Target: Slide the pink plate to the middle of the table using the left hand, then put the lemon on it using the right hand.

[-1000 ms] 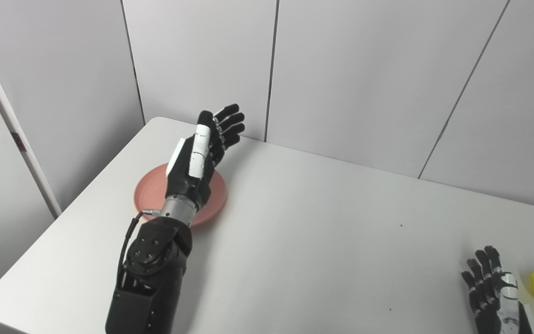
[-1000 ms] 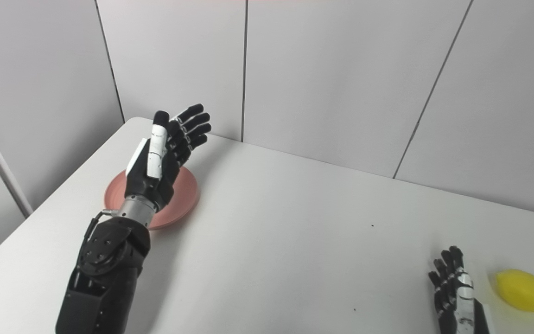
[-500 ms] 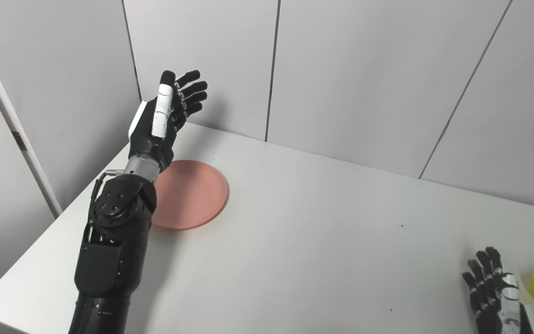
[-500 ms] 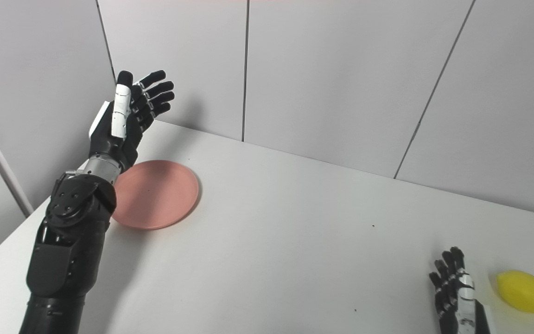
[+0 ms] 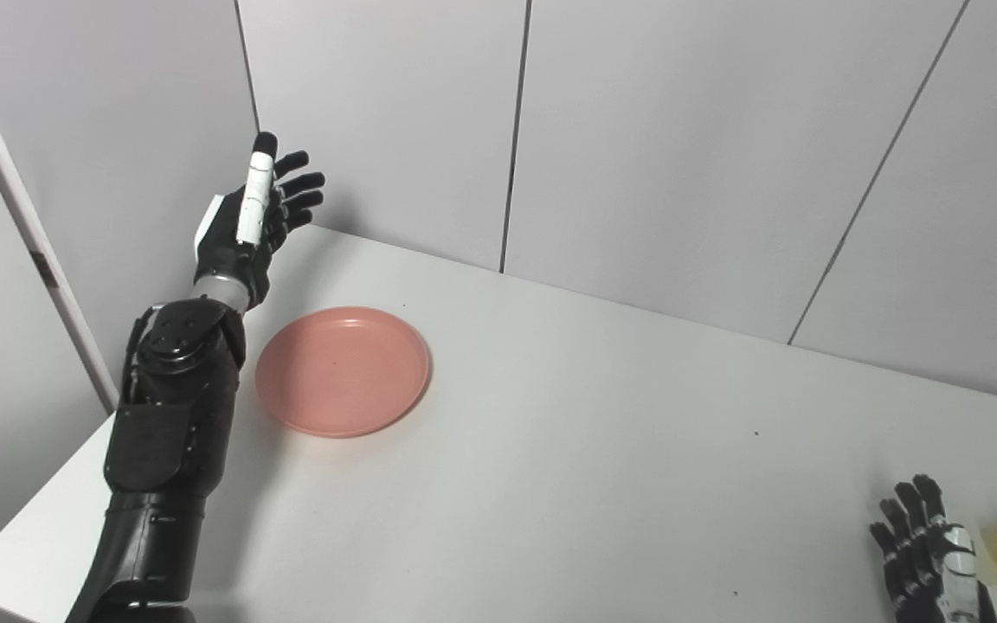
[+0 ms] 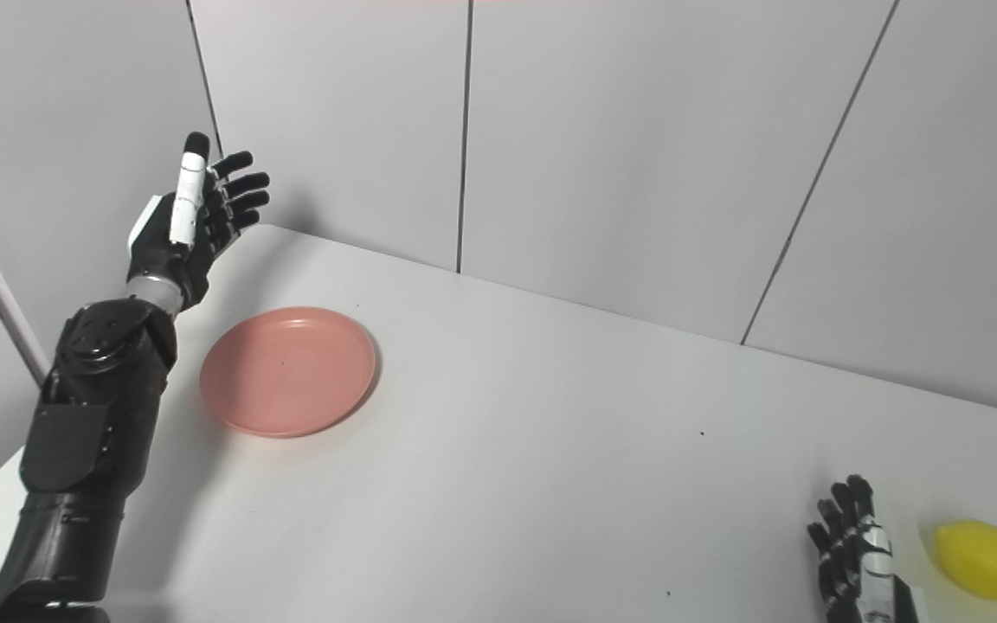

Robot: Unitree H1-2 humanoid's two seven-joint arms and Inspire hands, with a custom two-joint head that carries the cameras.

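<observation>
Left hand (image 5: 247, 229) held open, upper left beside plate (image 5: 343, 370), probably for pushing; right hand (image 6: 858, 558) spread empty near lemon (image 6: 987, 573).

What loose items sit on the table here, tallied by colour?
Pink: 1, the plate, lying at the table's left side with nothing on it.
Yellow: 1, the lemon, near the right edge beside the right hand.
Total: 2.
</observation>
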